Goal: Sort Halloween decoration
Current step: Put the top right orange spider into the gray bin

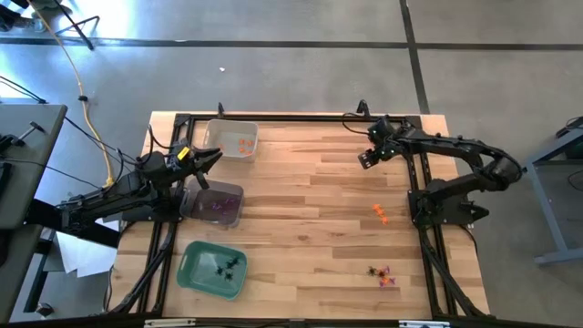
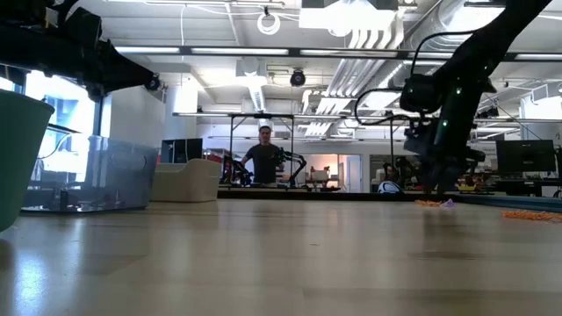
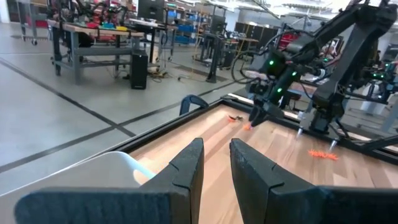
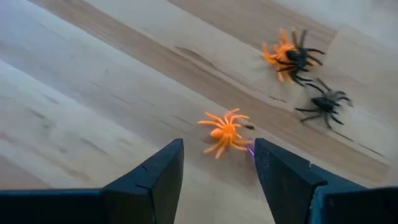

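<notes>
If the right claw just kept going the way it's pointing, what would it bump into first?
Most likely the orange spider lying on the table just ahead of the open right gripper; the black spider lies farther off.

Grey concrete floor (image 1: 301, 82) with dark seams, lit workshop ceiling (image 2: 263, 35), workbenches (image 3: 93, 28) behind.

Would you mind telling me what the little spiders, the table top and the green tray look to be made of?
Orange spider and black spider: likely moulded plastic, uniform colour, thin stiff legs.
Table top: wood planks with visible grain and a light sheen, probably sealed.
Green tray: seemingly plastic, opaque, with smooth rounded corners.
</notes>
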You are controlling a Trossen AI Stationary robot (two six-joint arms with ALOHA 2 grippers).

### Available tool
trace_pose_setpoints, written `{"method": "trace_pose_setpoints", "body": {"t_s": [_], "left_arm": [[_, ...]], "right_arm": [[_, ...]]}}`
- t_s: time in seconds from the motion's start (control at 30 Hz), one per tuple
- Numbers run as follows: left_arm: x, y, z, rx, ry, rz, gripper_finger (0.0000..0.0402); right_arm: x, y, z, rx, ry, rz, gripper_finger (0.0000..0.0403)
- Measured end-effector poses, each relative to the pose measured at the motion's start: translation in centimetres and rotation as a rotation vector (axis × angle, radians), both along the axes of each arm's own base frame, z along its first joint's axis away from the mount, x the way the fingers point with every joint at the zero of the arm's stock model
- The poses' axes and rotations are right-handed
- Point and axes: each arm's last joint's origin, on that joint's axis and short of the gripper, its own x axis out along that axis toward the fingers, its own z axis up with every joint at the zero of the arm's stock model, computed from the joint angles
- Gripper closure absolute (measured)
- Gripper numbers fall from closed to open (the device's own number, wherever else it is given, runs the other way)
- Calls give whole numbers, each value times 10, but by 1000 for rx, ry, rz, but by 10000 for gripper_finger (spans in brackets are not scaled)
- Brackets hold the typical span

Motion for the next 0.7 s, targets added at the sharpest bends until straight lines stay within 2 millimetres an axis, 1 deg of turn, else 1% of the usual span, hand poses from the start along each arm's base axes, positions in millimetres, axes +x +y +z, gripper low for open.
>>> {"method": "trace_pose_setpoints", "body": {"t_s": [0.13, 0.27, 0.57, 0.7], "left_arm": [[0, 0, 0, 0, 0, 0, 337], [0, 0, 0, 0, 0, 0, 337], [0, 0, 0, 9, 4, 2, 337], [0, 0, 1, 12, -4, 3, 337]], "right_arm": [[6, -6, -17, 29, 29, 0, 210], [9, -9, -29, 65, 67, 1, 210], [10, -7, -29, 60, 76, -8, 211], [10, -7, -29, 65, 74, -18, 230]]}}
